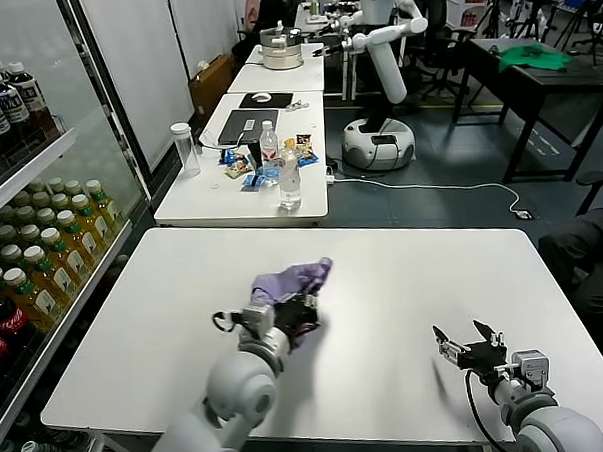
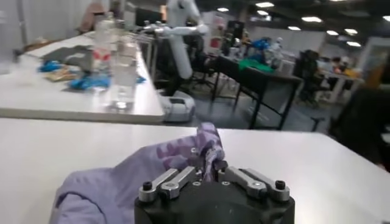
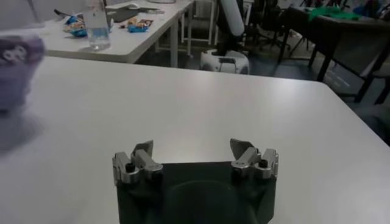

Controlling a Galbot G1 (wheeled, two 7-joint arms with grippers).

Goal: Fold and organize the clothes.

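Viewing the scene from the head camera, we saw the lavender T-shirt (image 1: 292, 280) held up by the left tool as a compact bunch above the middle of the white table (image 1: 404, 282), toward the robot's left. It was gathered and bundled rather than spread flat, and no sleeve, collar or hem could be told apart; part of a pale printed mark showed on it only in the wrist views. We judged the folding to be well along, though whether the bundle was a neat fold or a loose wad could not be settled from these views, and tidying or placing it appeared to remain.

The bundle's long axis ran across the table, from a lower end beside the left tool (image 1: 297, 312) up to a raised tip pointing away from the robot and toward its right. In the left wrist view that tip (image 2: 208, 135) stood up just past the fingers (image 2: 210, 163).

The left tool sat against the near edge of the bundle, its jaws narrowly parted with a ridge of fabric between them; they were pinching the cloth.

The right tool (image 1: 468, 347) rested low over the bare table, well apart from the shirt, with its jaws spread wide and nothing between them.
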